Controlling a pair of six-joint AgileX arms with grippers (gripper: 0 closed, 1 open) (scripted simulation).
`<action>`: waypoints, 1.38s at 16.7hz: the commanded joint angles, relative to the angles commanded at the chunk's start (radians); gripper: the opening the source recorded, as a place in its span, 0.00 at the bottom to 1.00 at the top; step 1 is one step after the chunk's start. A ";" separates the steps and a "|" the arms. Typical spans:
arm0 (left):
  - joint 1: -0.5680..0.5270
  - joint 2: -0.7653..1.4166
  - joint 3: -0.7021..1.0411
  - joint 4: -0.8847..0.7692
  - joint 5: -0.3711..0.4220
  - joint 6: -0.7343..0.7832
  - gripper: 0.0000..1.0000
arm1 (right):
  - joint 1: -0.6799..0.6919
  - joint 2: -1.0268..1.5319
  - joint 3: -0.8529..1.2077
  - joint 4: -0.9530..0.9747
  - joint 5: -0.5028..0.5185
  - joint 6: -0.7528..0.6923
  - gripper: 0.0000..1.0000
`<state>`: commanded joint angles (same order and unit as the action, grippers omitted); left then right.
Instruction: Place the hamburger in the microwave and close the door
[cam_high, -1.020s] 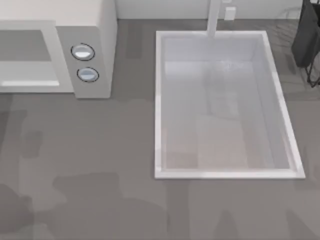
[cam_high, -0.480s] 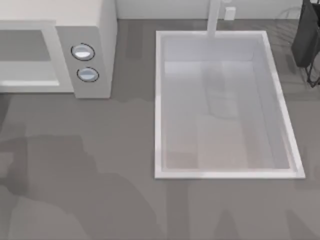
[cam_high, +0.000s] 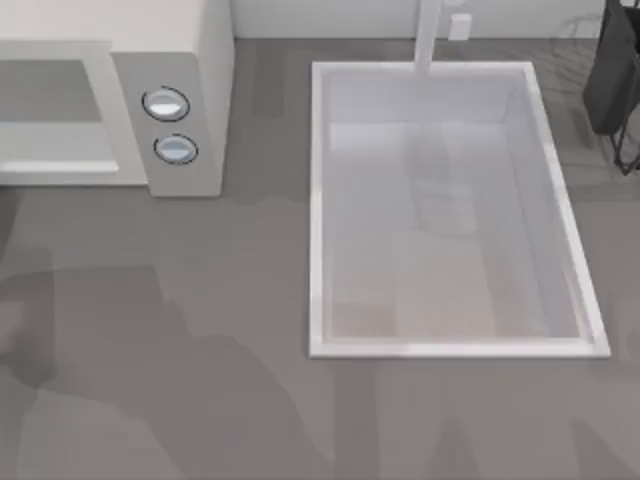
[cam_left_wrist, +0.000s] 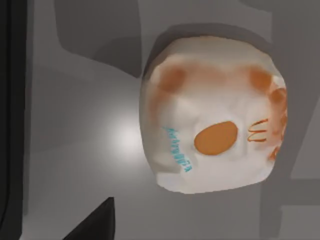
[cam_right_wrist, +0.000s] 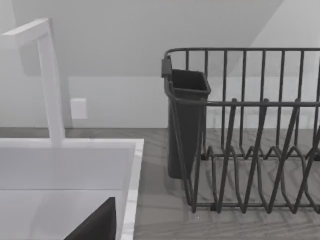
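Note:
The hamburger (cam_left_wrist: 212, 112), a round whitish lump with orange-brown patches, lies on a grey surface close under the left wrist camera. A dark part of my left gripper (cam_left_wrist: 92, 225) shows beside it, apart from it. The microwave (cam_high: 170, 110) stands at the table's back left, white, with two round knobs (cam_high: 166, 104) on a grey panel. Left of the panel is a white-framed grey rectangle (cam_high: 50, 95); I cannot tell whether that is the door or the open cavity. A dark part of my right gripper (cam_right_wrist: 95, 225) shows near the sink's right rim in the right wrist view.
A white sink basin (cam_high: 320, 200) with a white faucet (cam_high: 428, 35) fills the table's middle. A dark wire dish rack (cam_right_wrist: 260, 150) with a dark cup holder (cam_right_wrist: 185, 120) stands at the back right. Bare grey counter (cam_high: 200, 380) runs along the front.
Nothing on the table has moved in the top view. The shadows on the front left of the counter have shifted and spread upward.

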<state>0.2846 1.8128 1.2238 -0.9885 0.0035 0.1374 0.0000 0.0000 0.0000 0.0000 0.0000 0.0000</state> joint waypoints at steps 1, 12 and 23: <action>0.006 0.004 -0.003 0.012 -0.001 -0.005 1.00 | 0.000 0.000 0.000 0.000 0.000 0.000 1.00; 0.028 0.159 -0.134 0.302 -0.002 0.006 1.00 | 0.000 0.000 0.000 0.000 0.000 0.000 1.00; 0.028 0.161 -0.136 0.306 -0.002 0.006 0.47 | 0.000 0.000 0.000 0.000 0.000 0.000 1.00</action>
<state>0.3125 1.9740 1.0879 -0.6830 0.0020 0.1437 0.0000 0.0000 0.0000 0.0000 0.0000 0.0000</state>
